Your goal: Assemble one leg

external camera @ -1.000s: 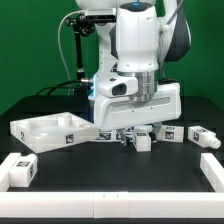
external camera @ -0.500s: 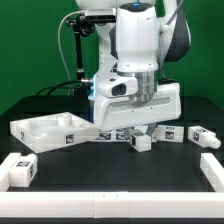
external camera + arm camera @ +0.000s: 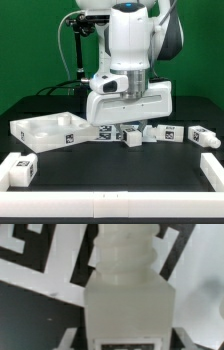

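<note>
Claw [image 3: 130, 134] low over the table [image 3: 70, 172], closed on the leg [image 3: 135, 140]. From the exterior view, a white tray [image 3: 38, 130] lies at its 9 o'clock. Two loose legs [image 3: 171, 133] lie at its 3 o'clock.

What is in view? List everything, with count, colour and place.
panel: 1, white, exterior view's left
marker board: 1, white with black tags, flat beside the panel
centre leg: 1, white, tagged, under the gripper
other legs: 3 seen, white, two at the exterior view's right, one front left
border bars: white, along the table's front and sides
table: 1, black
backdrop: green, behind
arm: 1, white, centre
gripper: 1, seemingly closed on the centre leg
</note>
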`<state>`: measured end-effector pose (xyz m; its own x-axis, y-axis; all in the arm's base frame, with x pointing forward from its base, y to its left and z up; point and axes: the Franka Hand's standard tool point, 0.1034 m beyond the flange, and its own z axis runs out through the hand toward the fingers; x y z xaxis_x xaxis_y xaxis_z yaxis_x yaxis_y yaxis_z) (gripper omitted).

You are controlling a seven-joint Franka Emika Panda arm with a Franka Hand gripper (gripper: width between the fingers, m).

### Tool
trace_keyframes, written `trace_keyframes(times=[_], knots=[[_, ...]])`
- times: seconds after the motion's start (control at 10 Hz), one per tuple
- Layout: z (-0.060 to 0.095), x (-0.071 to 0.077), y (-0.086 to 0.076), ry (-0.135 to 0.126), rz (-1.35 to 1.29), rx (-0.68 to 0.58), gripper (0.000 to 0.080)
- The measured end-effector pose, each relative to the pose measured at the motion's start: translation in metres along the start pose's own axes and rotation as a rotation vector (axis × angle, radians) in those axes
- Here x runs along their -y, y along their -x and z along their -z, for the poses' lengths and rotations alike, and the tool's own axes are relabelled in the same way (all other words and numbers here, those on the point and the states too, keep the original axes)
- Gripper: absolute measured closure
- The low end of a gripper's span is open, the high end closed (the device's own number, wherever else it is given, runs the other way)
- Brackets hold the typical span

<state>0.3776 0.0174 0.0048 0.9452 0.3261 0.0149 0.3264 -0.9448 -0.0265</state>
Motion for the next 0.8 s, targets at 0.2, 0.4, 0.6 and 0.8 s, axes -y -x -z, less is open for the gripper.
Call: trace_keyframes(times=[0.2, 0.4, 0.6, 0.8], knots=[[0.0, 0.0, 0.0, 0.0, 0.0, 0.0, 0.0511], [0.0, -0.002, 0.001, -0.002, 0.014, 0.007, 0.0328], [0.032, -0.028, 0.008, -0.028, 0.047, 0.055, 0.0161], [0.067, -0.046, 0.009, -0.051, 0.021, 0.082, 0.0153]])
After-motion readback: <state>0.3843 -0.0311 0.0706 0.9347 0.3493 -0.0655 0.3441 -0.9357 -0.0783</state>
